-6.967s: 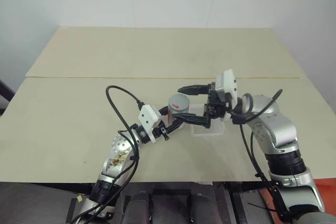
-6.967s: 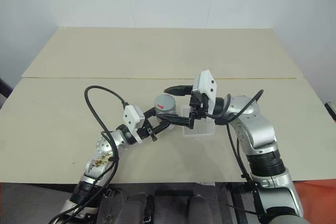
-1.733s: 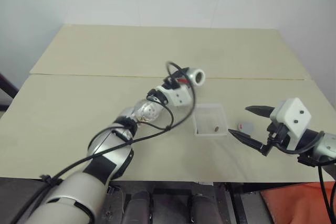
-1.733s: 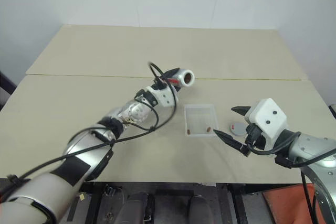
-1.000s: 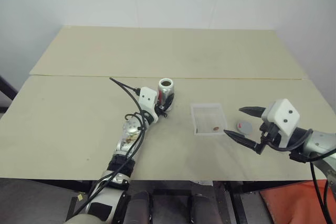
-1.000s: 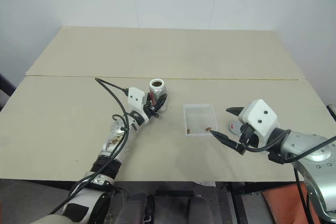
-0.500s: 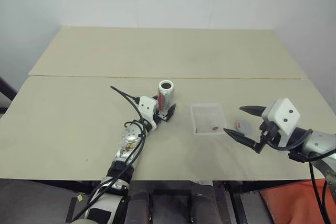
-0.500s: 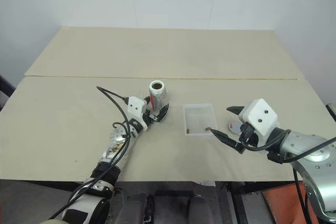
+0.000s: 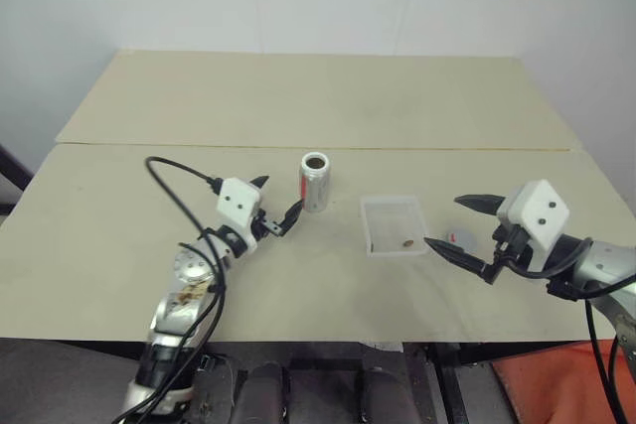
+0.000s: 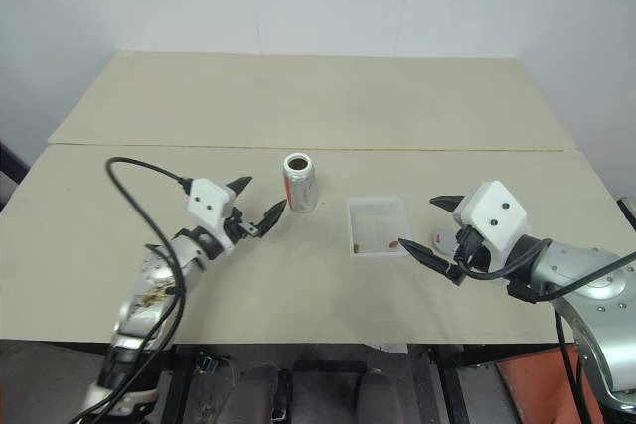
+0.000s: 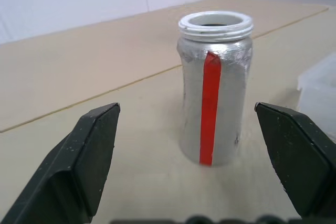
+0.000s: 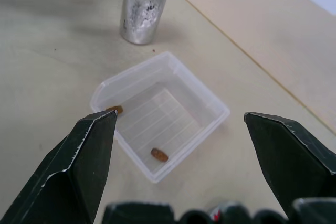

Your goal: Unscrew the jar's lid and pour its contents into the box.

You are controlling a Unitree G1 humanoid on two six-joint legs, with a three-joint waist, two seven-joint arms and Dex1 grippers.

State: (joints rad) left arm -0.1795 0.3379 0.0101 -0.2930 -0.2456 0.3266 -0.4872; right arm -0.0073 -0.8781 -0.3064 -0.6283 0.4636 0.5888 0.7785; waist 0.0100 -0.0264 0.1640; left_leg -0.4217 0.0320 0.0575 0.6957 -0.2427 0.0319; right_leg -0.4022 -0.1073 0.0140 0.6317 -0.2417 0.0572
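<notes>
On the table (image 9: 129, 215) the jar (image 9: 315, 182) stands upright to the left of the box (image 9: 395, 224), two bits (image 12: 159, 154) lie in the box, and the lid (image 9: 456, 238) lies just right of it.

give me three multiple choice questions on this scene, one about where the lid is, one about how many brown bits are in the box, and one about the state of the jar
1. Where does the lid lie?
A. On the jar
B. On the table, on the box's right
C. In the box

2. How many brown bits lie in the box?
A. None
B. Two
C. Five

3. How is the jar?
A. Upright, open, let go
B. Tipped over
C. Held in the left gripper

Key: 1 B, the grey disc sits between box and right gripper. 2 B, the right wrist view shows two. 3 A, it stands uncapped, apart from the open left gripper.
</notes>
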